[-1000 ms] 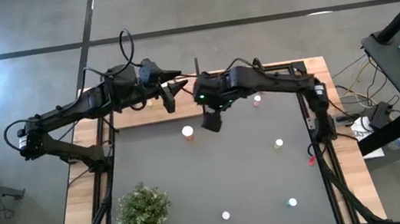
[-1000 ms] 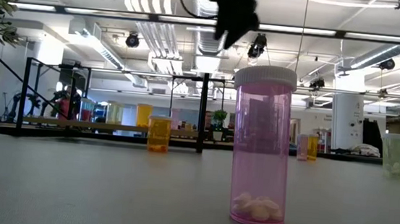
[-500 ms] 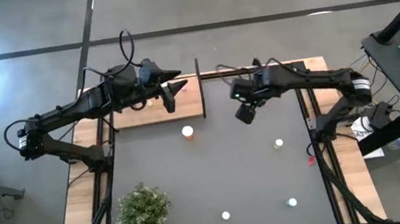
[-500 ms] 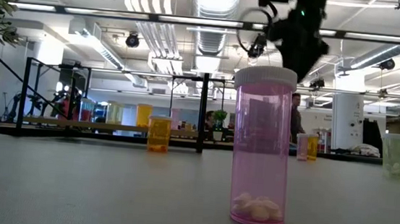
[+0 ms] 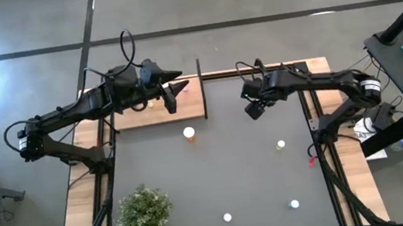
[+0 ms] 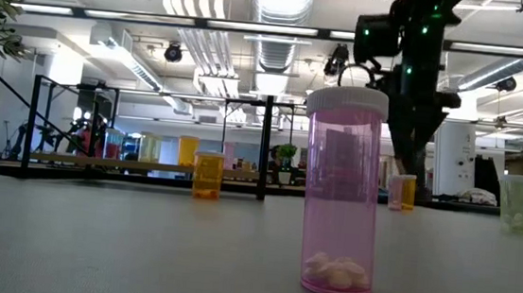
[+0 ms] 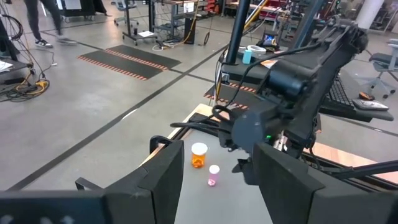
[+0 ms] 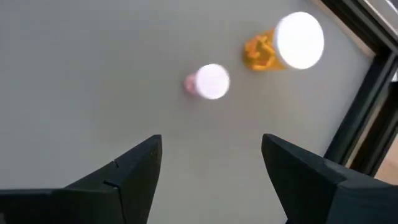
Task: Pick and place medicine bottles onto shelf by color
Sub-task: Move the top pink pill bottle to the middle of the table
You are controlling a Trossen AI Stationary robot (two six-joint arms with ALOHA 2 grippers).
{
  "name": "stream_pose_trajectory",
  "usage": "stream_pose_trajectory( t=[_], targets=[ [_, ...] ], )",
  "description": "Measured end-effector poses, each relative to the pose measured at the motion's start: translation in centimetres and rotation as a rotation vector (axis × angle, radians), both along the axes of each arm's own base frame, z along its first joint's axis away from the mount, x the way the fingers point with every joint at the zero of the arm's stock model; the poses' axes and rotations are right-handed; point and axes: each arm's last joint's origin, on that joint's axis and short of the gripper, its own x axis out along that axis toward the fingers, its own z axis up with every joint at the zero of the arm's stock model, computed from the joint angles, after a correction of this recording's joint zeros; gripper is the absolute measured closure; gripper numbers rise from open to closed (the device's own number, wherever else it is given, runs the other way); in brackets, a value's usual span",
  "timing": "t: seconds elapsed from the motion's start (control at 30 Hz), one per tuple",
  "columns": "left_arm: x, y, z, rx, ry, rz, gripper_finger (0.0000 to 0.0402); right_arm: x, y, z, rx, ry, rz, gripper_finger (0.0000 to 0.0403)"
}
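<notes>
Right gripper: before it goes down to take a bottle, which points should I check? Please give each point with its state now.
1. Right gripper open and empty: ok.
2. A bottle under it: ok; a small pink bottle and a bigger orange bottle show ahead of its fingers.
3. Fingers centred on one bottle: not ok; both lie off the gap.
4. The two bottles apart enough for a finger between: cannot tell.
5. Left gripper clear of the way: ok; it hangs over the shelf.
</notes>
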Motion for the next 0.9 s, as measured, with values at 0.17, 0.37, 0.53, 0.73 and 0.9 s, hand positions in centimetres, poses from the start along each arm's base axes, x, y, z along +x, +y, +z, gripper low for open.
stream_pose_trajectory(
  t=[0.17, 0.37, 0.53, 0.73, 0.9],
  targets=[
    [0.0, 0.0, 0.0, -0.001, 0.0, 0.0, 0.0227, 0.2, -1.6, -1.7, 0.032, -0.054, -0.027, 0.014],
    [0.0, 0.0, 0.0, -0.001, 0.0, 0.0, 0.0227, -0.1, -3.2, -2.5, 0.022, -0.072, -0.088, 0.014],
    [0.0, 0.0, 0.0, -0.002, -0.001, 0.0, 0.0227, 0.3, -3.9, -3.0, 0.025, -0.169, -0.105, 0.014],
    [0.0, 0.0, 0.0, -0.003, -0.001, 0.0, 0.0227, -0.1, -3.8, -3.6, 0.033, -0.16, -0.133, 0.014],
    [0.1, 0.0, -0.1, -0.003, 0.002, 0.0, 0.0227, -0.2, -3.9, -4.1, 0.025, -0.178, -0.148, 0.0144]
  ],
)
